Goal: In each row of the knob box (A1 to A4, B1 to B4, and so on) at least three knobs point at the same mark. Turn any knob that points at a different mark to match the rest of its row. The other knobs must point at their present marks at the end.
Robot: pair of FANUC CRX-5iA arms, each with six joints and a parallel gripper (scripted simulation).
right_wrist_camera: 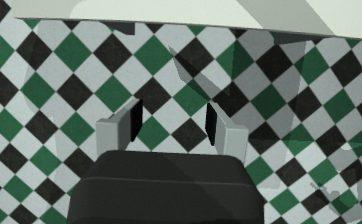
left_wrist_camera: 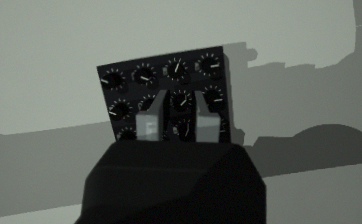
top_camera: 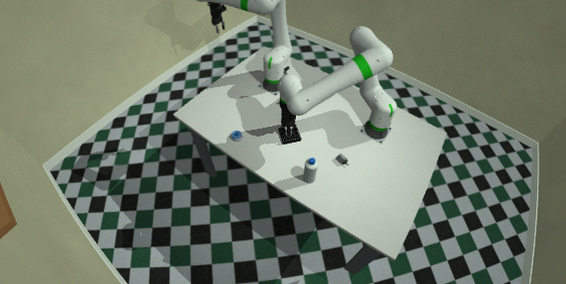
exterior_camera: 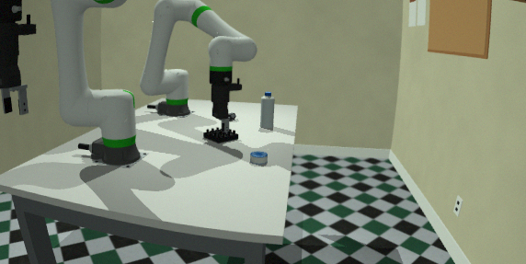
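The black knob box [top_camera: 292, 141] [exterior_camera: 221, 139] [left_wrist_camera: 103, 70] lies on the table with its knobs up. In the left wrist view, the left-column knobs point left and the visible right-column knobs point right. The top knob in the third column [left_wrist_camera: 177, 68] points up, slightly right; the knob below it [left_wrist_camera: 182, 102] points more toward the upper right. Lower knobs are partly hidden by the gripper. My left gripper [top_camera: 289, 131] [exterior_camera: 225, 127] [left_wrist_camera: 180, 103] is part open, low over the box, fingers on both sides of that second knob. My right gripper [top_camera: 220, 30] [exterior_camera: 15, 105] [right_wrist_camera: 174, 114] is open and empty, high beyond the table edge.
A bottle with a blue cap [top_camera: 310, 170] [exterior_camera: 267, 112] stands near the table's long edge. A round blue-topped tin [top_camera: 236, 136] [exterior_camera: 258, 157] stands on the box's other side. A small dark object [top_camera: 341, 159] lies near the bottle. Both arm bases stand along the opposite edge.
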